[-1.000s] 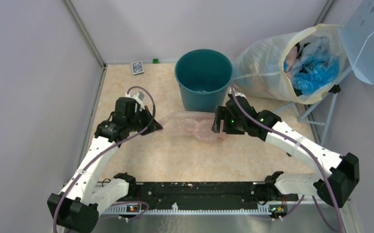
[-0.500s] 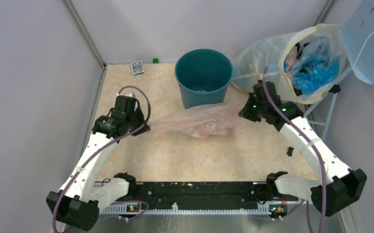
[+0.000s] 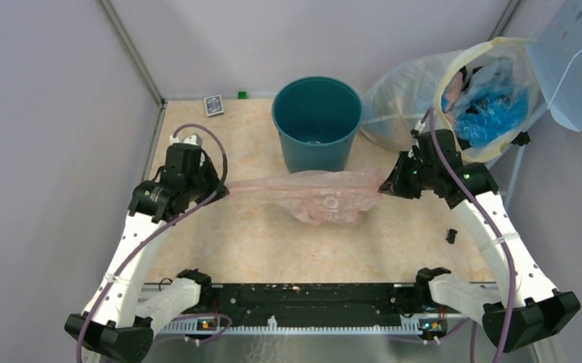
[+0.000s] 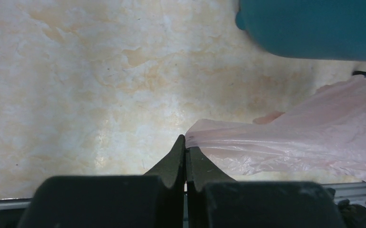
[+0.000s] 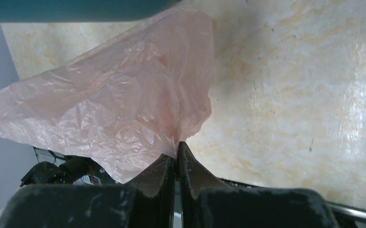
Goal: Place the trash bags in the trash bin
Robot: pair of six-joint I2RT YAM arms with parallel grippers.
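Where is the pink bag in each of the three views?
Top external: pink bag at centre, just in front of the bin.
Left wrist: right side, lower half.
Right wrist: left and centre.
Shared landmark: the teal bin, at the top edge of both wrist views.

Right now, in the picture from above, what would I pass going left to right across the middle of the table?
Left arm's end effector → thin translucent pale pink plastic bag → right arm's end effector.

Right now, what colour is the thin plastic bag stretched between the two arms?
The thin plastic bag is translucent pale pink; clearest in the right wrist view.
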